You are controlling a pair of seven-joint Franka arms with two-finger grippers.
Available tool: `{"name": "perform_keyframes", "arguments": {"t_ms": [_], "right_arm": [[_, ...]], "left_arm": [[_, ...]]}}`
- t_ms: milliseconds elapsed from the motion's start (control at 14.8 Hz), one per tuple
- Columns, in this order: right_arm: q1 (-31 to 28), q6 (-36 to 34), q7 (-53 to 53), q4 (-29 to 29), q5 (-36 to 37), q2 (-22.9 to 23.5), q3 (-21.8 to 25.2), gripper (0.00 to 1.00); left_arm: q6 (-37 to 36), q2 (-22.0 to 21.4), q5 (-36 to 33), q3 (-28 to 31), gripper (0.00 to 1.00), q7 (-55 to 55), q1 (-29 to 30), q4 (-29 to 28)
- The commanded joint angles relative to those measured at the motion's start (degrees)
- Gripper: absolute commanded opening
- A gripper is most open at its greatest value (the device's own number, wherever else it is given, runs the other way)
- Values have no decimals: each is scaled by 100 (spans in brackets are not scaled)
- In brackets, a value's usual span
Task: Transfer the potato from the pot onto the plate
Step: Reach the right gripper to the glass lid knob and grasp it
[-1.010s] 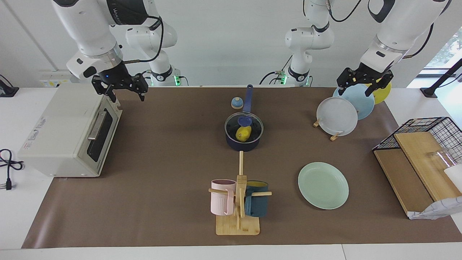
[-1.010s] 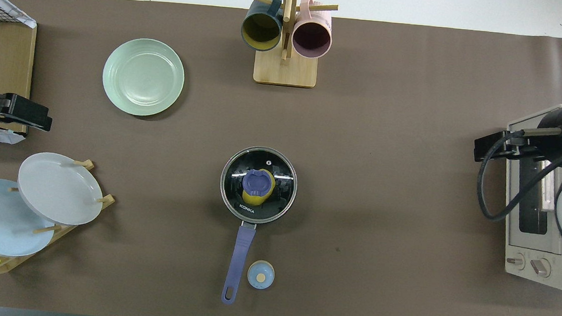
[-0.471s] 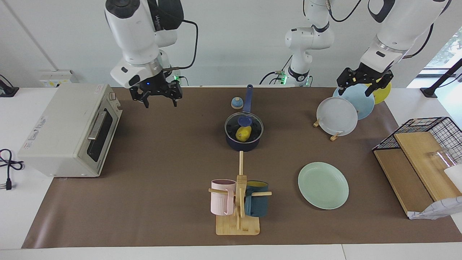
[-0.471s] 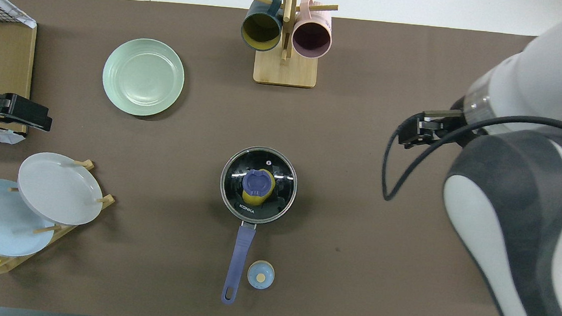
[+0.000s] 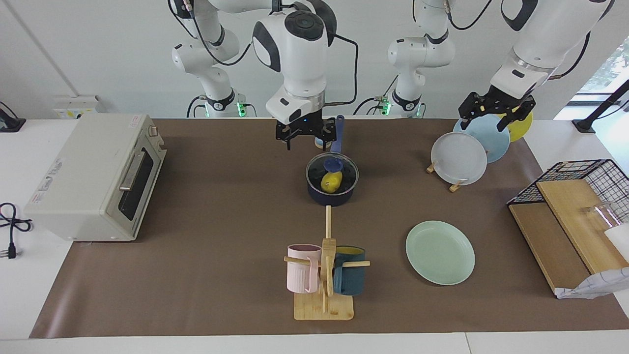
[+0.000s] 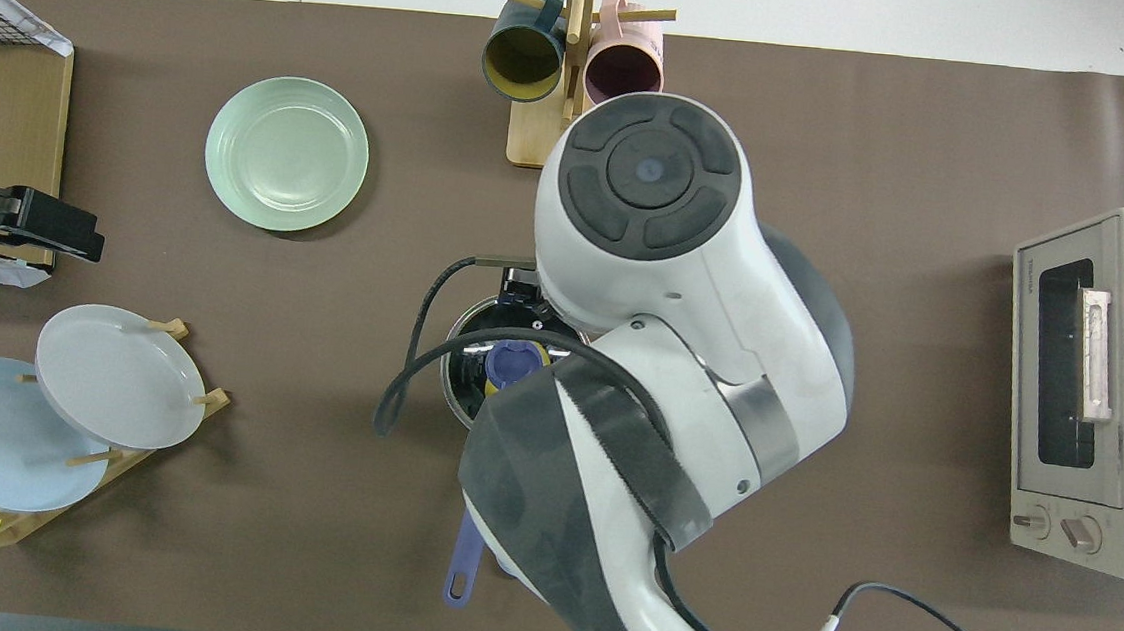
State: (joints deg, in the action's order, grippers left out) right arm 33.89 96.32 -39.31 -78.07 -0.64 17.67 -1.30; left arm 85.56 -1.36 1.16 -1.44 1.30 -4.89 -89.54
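The dark navy pot (image 5: 332,195) stands mid-table with its blue handle (image 5: 338,132) pointing toward the robots. A glass lid with a blue knob (image 5: 333,162) covers it. Through the lid shows the yellow potato (image 5: 331,182). My right gripper (image 5: 304,141) hangs open and empty over the pot's rim, opposite the handle. In the overhead view the right arm covers most of the pot (image 6: 458,373); the knob (image 6: 514,361) shows. The mint-green plate (image 5: 440,252) (image 6: 286,153) lies empty, farther from the robots, toward the left arm's end. My left gripper (image 5: 495,117) (image 6: 47,227) waits open beside the plate rack.
A toaster oven (image 5: 93,177) sits at the right arm's end. A wooden mug tree (image 5: 324,280) with a pink and a teal mug stands farther out than the pot. A rack of plates (image 5: 459,158), a wire basket with boards (image 5: 580,196) and a small blue dome (image 5: 320,143) are also here.
The right arm has swung from above the toaster oven across to the table's middle and now hangs over the pot's rim, opposite the handle. The left arm, pot, potato and plate have not moved.
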Motion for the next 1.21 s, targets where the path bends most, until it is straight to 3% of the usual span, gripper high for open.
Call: {"name": "perform_keyframes", "arguments": {"t_ms": [0, 337, 1145], "right_arm": [[213, 255, -164, 72, 2, 184, 7, 100], [706, 888, -542, -200, 169, 641, 16, 100], [716, 1635, -525, -1377, 328, 334, 7, 100]], "left_arm": [[-31, -92, -81, -14, 100, 19, 32, -64], [-31, -92, -81, -14, 100, 19, 32, -64], [-40, -92, -81, -14, 100, 10, 15, -64]]}}
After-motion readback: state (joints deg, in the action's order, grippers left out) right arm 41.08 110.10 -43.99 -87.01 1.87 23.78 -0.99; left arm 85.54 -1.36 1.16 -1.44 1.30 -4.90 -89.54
